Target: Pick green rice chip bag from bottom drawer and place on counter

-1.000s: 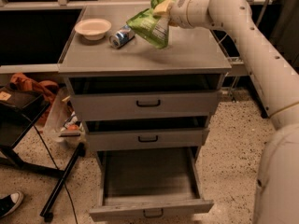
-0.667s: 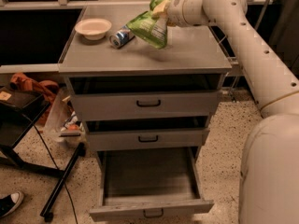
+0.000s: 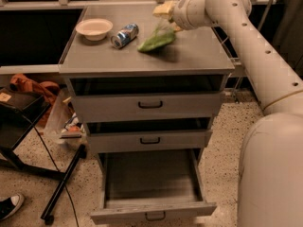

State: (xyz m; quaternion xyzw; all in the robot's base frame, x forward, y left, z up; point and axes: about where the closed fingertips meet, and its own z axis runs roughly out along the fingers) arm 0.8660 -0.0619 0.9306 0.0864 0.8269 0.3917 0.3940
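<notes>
Green slanted bag (image 3: 156, 40), end effector (image 3: 166, 12) just above

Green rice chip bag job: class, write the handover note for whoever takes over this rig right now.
Claw: over the far side of the flat grey metal counter, just above the bag; contact with the bag is unclear.
Crinkly light-green foil rice chip bag: out of the drawer, low on the counter beside a blue-and-silver can, with a white bowl further left.
Deep grey bottom drawer: pulled open, nothing seen inside.
Done: bag brought to the counter.
Left: confirm the bag rests free, then draw the arm clear.
</notes>
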